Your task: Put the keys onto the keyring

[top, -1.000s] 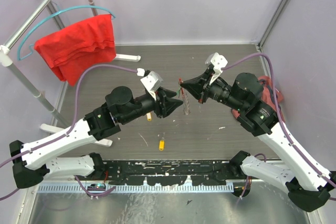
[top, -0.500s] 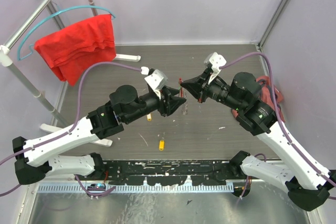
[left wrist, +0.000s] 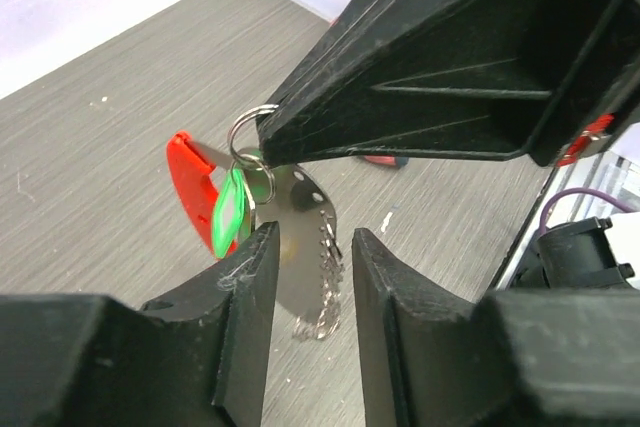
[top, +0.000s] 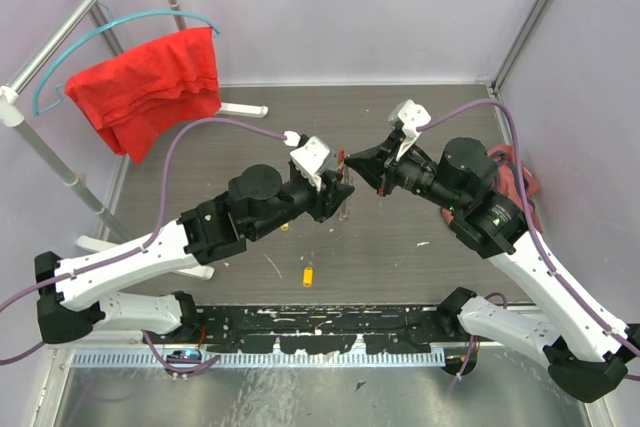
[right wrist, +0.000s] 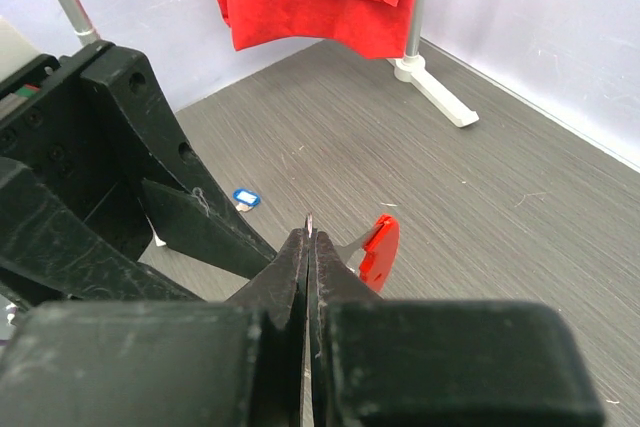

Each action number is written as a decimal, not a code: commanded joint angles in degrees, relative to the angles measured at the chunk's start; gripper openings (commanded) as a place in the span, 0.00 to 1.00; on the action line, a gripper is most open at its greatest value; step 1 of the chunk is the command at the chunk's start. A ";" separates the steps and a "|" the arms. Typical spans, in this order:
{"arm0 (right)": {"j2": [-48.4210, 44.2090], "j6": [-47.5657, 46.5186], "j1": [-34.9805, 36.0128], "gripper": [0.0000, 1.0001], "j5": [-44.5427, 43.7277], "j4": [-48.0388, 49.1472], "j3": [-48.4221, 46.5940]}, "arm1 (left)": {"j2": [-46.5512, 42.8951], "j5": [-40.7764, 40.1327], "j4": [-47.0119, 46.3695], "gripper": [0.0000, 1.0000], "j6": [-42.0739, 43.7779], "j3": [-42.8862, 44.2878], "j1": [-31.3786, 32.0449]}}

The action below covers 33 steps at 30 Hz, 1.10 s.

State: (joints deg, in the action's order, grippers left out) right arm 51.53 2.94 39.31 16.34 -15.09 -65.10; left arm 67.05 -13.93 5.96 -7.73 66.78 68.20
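Facing each other above the middle of the worktop, the left gripper and the right gripper stand tip to tip, close together and clear of the surface. The right gripper's jaws are pressed flat together on the keyring, pinching the thin metal beside its red bar, so the keyring is held in the air rather than lying on the worktop. A green-tagged key hangs from a small ring at that gripper's tip, just beside the red bar; its flat silver blade and the wavy metal loop dangle below, in the gap between the left gripper's fingers. The left gripper's jaws stand narrowly apart — a sliver of worktop shows between the wavy loop and one finger, so nothing is clamped. A yellow-tagged key lies loose on the worktop toward the middle of the near edge, and a second yellow tag shows just beside the left arm. A blue-tagged key lies flat on the worktop, seen past the left gripper in the right wrist view. A red cloth hangs from a hanger on a rack at the far left corner.
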 commanded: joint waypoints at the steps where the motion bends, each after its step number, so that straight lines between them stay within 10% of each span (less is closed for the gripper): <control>1: -0.58 0.25 0.10 0.01 -0.59 3.47 -0.90 | 0.47 -3.52 0.18 0.40 0.11 2.53 0.28; 17: -1.14 -0.49 0.14 0.03 -1.86 2.09 -0.50 | -3.23 3.31 -4.26 0.00 -0.70 -1.24 0.27; 24: -4.18 -0.68 0.11 0.41 -4.81 0.26 -1.02 | -7.45 7.66 -6.13 0.00 -3.73 -5.29 0.25; 33: -9.49 10.27 0.09 0.53 -10.45 -10.98 -3.64 | -8.54 9.89 -10.26 0.00 -11.56 -10.21 -1.80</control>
State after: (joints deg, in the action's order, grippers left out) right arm 43.99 6.26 39.31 9.85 -21.06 -65.34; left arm 59.29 -6.15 1.15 -14.44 58.37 67.64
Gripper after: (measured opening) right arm 0.539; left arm 0.046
